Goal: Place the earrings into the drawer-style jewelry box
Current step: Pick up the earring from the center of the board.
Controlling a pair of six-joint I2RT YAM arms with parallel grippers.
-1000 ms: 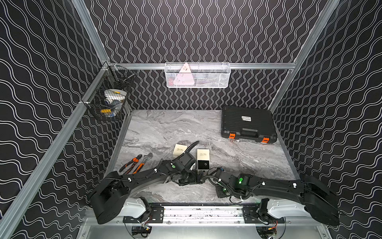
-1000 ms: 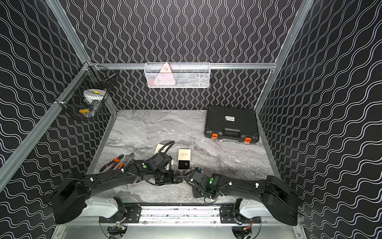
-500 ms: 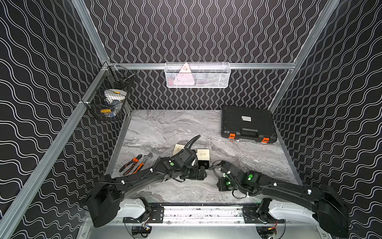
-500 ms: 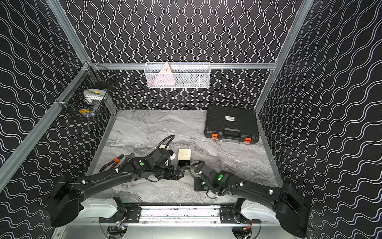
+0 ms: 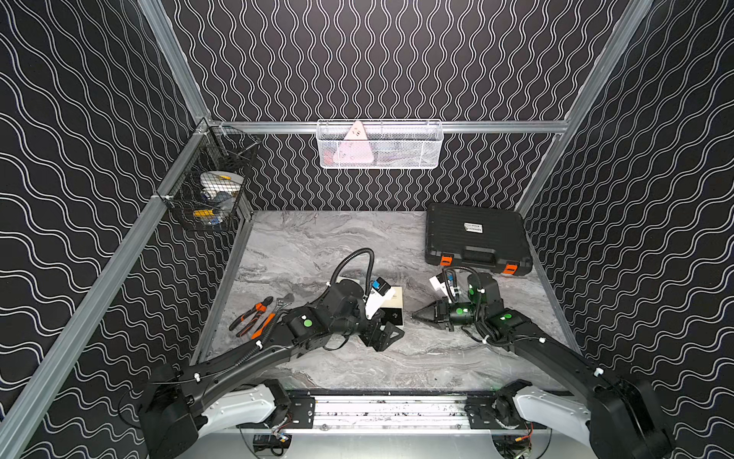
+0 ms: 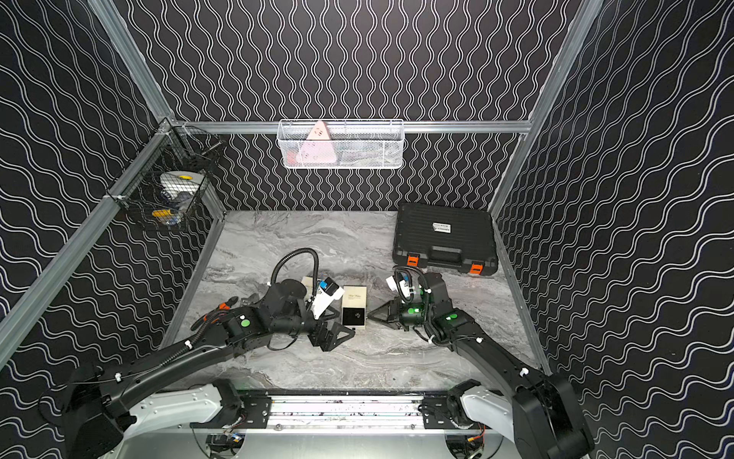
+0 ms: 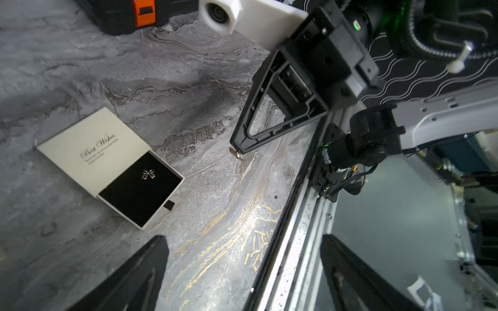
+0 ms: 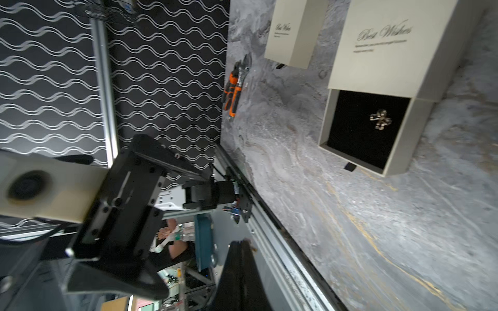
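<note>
The cream drawer-style jewelry box (image 5: 394, 299) lies mid-table with its black-lined drawer (image 7: 140, 185) pulled out. One pale gold earring cluster (image 8: 380, 122) rests in the drawer (image 8: 363, 129). My right gripper (image 5: 417, 315) is just right of the box, tip pointing at the drawer. It is shut on a tiny gold earring (image 7: 235, 153), which shows at its tip (image 7: 237, 147) well above the marble. My left gripper (image 5: 384, 337) sits in front of the box. In the left wrist view the left gripper (image 7: 242, 269) is open, with nothing between its fingers.
A second cream box (image 8: 291, 32) lies behind the left wrist. Orange-handled pliers (image 5: 254, 316) are at the left, and a black tool case (image 5: 476, 238) at the back right. Wire baskets (image 5: 379, 145) hang on the walls. The front rail (image 5: 381, 409) edges the table.
My right arm has swung back and up, bringing its shut tip level with the drawer from the right. The left gripper stays in front of the box, its jaws slightly narrower.
</note>
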